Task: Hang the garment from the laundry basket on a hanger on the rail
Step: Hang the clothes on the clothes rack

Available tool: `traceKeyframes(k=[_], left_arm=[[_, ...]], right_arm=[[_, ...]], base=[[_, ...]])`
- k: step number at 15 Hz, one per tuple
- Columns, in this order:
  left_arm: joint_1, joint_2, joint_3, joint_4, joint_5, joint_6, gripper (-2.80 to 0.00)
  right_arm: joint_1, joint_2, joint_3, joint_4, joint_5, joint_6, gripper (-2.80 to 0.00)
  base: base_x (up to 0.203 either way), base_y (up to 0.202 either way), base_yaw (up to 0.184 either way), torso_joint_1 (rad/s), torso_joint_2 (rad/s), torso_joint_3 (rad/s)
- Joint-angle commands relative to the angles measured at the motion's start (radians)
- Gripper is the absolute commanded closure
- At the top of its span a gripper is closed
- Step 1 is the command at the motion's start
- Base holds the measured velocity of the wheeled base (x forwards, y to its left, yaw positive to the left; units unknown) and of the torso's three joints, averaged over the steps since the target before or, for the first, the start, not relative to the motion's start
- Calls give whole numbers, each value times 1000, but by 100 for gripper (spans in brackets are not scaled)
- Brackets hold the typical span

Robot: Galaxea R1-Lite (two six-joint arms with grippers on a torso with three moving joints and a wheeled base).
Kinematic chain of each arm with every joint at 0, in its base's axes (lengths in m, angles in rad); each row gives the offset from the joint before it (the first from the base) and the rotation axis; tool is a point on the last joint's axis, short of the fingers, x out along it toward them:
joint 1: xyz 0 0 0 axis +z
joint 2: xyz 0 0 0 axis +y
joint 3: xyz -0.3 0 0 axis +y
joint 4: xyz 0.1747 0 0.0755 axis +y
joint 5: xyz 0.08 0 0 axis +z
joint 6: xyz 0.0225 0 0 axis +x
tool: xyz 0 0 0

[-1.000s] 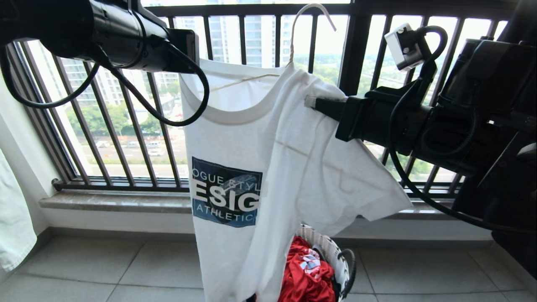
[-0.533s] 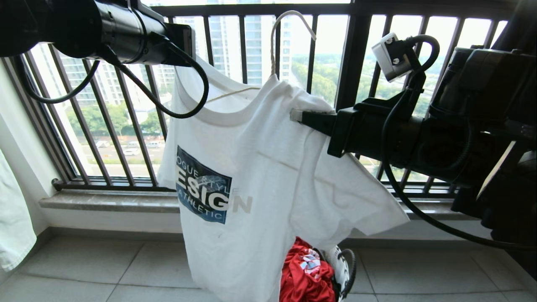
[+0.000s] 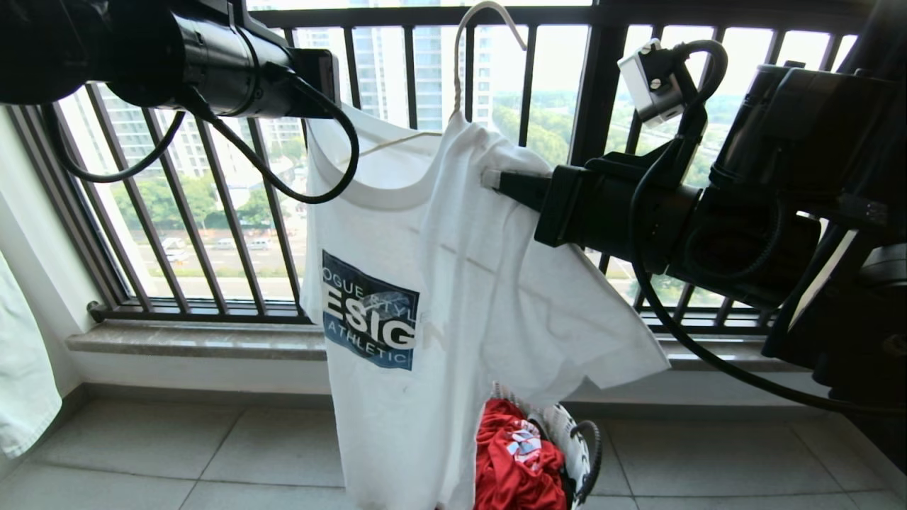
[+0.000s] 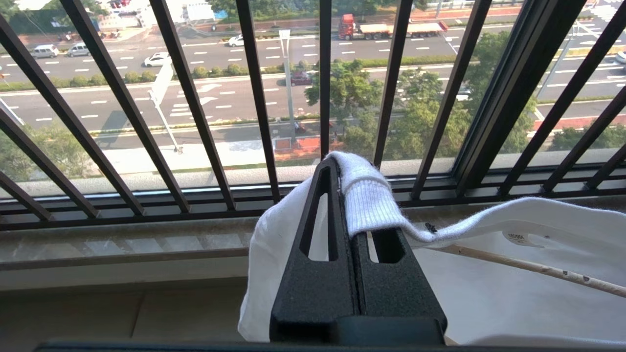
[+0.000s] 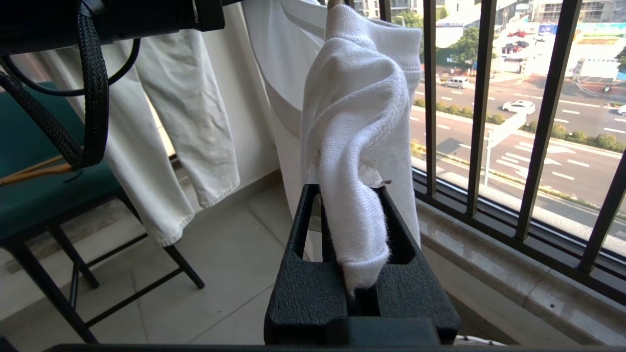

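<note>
Two hands clenched on shirt (image 3: 425, 283) — left hand (image 4: 342, 171) at collar, right hand (image 5: 349, 195) at shoulder; hanger (image 3: 464, 64) threaded, held aloft — rail hooking left, rail unseen.

Bright daylight floods through the railing (image 3: 397, 71), backlighting everything sharply.

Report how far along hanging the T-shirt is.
Done: the T-shirt is out of the laundry basket and the hanger sits inside its neck. In hand: the left gripper is shut on the collar, the right gripper on bunched shoulder fabric, both holding it up before the black railing. Left: hooking the hanger on the rail, which is not in view.
</note>
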Motion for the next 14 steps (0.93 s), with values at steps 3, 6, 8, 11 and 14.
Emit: traceKeyframes(k=[3,6,8,11,14], left_arm=[[-6,15,-1,1,-82,-22,0],[-13,32,-1,-4,-138,-59,0],[-13,42,-1,-17,-161,-85,0],[-13,53,-1,-26,-206,-95,0],[-13,54,-1,-26,-255,-137,0]], right_arm=[[1,17,-7,-4,2,21,0],[9,10,-17,-4,5,83,0],[28,14,-17,-2,10,112,0],[58,23,-7,6,36,115,0],[76,34,-5,8,46,144,0]], base=[[0,0,0,0,0,0],[0,0,0,0,0,0],[0,0,0,0,0,0],[0,0,0,0,0,0],[0,0,0,0,0,0]])
